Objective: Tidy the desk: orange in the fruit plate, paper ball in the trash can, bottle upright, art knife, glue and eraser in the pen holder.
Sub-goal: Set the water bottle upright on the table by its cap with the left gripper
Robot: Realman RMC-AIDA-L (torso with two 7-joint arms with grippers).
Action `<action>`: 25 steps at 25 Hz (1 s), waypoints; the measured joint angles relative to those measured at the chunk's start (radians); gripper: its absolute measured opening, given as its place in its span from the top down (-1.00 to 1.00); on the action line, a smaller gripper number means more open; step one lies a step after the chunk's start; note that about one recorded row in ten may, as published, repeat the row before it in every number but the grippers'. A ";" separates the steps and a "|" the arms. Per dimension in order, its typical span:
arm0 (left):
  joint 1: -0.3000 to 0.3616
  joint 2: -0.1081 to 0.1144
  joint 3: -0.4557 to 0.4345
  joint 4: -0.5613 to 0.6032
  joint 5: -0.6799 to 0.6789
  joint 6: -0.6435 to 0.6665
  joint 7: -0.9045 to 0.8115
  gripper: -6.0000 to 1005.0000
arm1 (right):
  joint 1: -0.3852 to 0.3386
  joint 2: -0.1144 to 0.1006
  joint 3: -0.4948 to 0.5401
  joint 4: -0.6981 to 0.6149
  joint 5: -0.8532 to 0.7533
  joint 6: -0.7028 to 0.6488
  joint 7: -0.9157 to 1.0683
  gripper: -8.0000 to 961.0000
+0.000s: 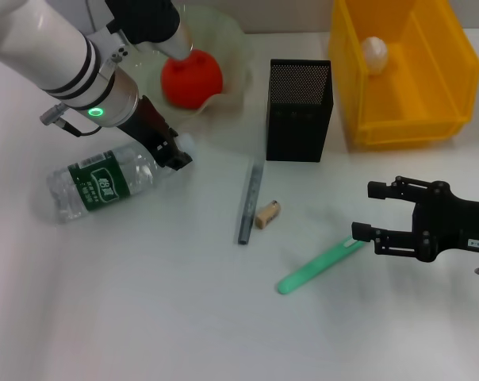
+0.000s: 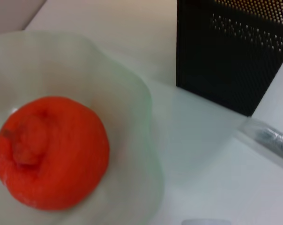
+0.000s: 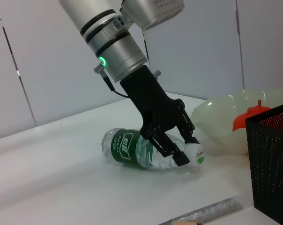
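Lying on its side on the counter (image 1: pixel 144 317) at your left, the bottle (image 1: pixel 105 184) has its neck between the fingers of your left pincer (image 1: pixel 174 154), which look clamped on it just behind the cap. Beside it, the orange (image 1: pixel 192 79) sits in the fruit plate (image 1: pixel 231 40). Next comes the pen holder (image 1: pixel 299 109), with the eraser (image 1: pixel 267 214) before it. The paper ball (image 1: pixel 374 52) rests in the trash can (image 1: pixel 414 119). Your right pincer (image 1: pixel 365 210) hangs apart, clear of everything.
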 joint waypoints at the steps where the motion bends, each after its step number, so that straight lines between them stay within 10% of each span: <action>1: 0.001 0.000 -0.002 0.004 -0.004 0.001 0.000 0.13 | 0.001 0.000 0.000 0.000 0.000 0.000 0.000 -0.62; 11: 0.096 0.011 -0.047 0.210 -0.118 0.142 0.020 0.13 | 0.006 0.000 0.000 0.000 0.001 0.000 0.000 -0.62; 25: 0.169 0.021 -0.353 0.360 -0.258 0.407 0.157 0.13 | 0.016 0.001 0.000 0.000 0.001 0.002 0.002 -0.62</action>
